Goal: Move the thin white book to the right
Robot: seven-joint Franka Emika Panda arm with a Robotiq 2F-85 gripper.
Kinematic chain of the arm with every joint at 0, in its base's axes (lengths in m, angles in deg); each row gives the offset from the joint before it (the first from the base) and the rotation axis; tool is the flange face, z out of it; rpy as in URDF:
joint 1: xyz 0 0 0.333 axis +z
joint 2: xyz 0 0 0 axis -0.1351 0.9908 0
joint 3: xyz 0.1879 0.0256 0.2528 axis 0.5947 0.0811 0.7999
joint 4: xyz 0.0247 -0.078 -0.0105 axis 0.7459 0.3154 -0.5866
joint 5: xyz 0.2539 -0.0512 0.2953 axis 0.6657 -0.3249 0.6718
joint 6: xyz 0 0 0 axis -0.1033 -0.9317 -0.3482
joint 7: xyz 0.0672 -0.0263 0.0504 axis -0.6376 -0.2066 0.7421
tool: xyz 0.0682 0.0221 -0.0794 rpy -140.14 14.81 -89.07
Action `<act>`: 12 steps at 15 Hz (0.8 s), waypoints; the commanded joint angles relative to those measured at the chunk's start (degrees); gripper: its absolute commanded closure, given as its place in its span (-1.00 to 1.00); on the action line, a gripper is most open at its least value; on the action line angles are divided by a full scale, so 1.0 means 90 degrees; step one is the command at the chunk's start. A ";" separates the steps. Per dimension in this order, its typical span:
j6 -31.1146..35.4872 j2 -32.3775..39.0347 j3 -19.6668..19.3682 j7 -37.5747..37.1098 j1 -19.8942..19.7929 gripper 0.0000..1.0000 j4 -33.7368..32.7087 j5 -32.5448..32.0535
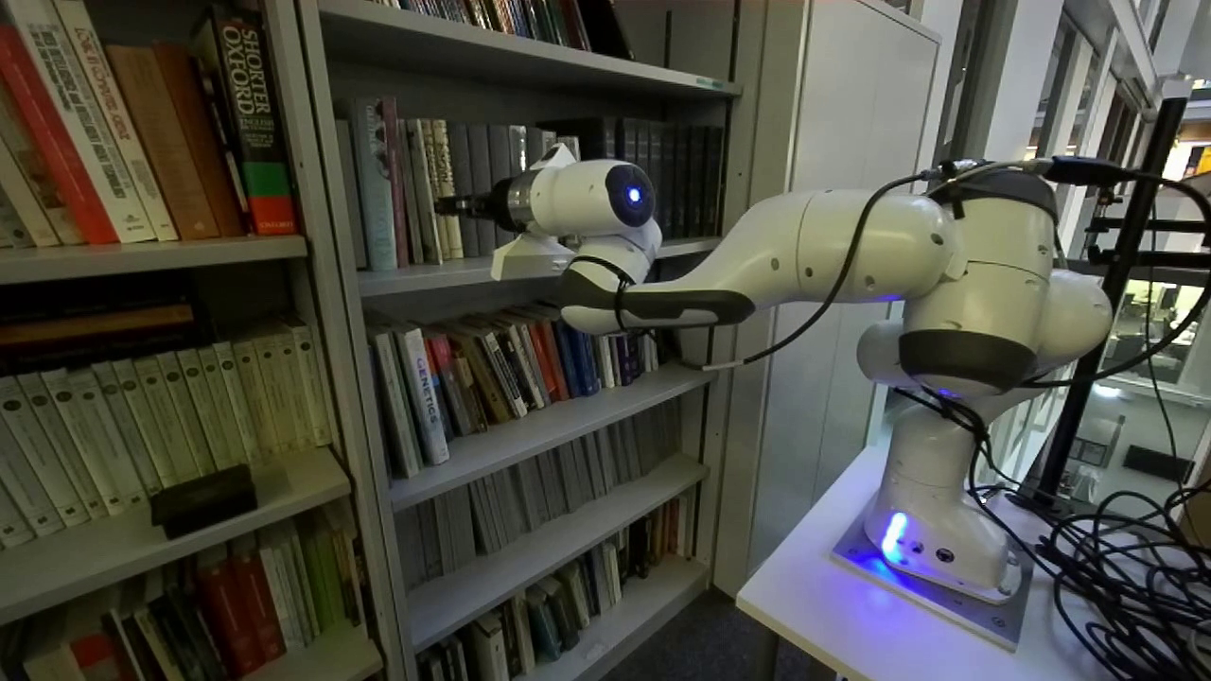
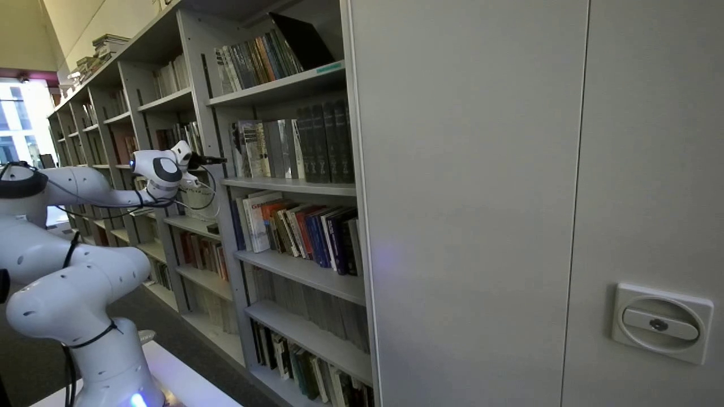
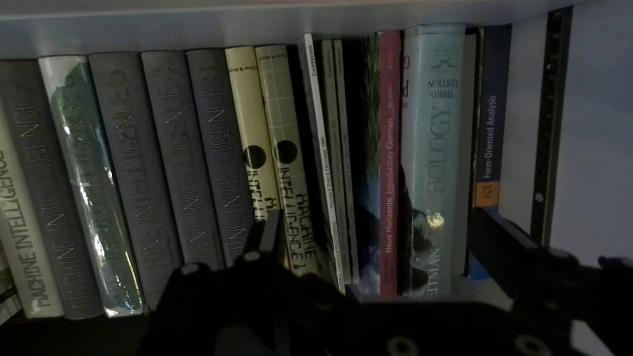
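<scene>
In the wrist view the thin white book (image 3: 319,143) stands on the shelf with its spine outward, its top leaning to the left. Two thin greyish volumes (image 3: 341,148) are on its right, with a dark gap on its left. My gripper (image 3: 374,212) is open in front of the row, its fingers wide apart and nothing held between them. The white book lies within that span, closer to the left finger (image 3: 267,232). The gripper body hides the lower ends of some spines. In an exterior view the gripper (image 1: 445,205) points at the book row; the white book cannot be picked out there.
Left of the white book are cream volumes (image 3: 282,123) and several grey ones (image 3: 163,148). To its right come a red German book (image 3: 389,163), a pale green book (image 3: 435,138) and a dark blue one (image 3: 494,113). A shelf upright (image 3: 588,123) bounds the row; a board (image 3: 198,24) runs along the top.
</scene>
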 commanded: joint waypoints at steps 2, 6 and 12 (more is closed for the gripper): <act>0.0193 0.0149 0.0241 0.0109 -0.0572 -1.00 -0.0529 0.0141; 0.0195 0.0188 0.0444 0.0108 -0.1009 -1.00 -0.0903 0.0182; 0.0239 0.0249 0.0752 0.0140 -0.1625 -1.00 -0.1402 0.0288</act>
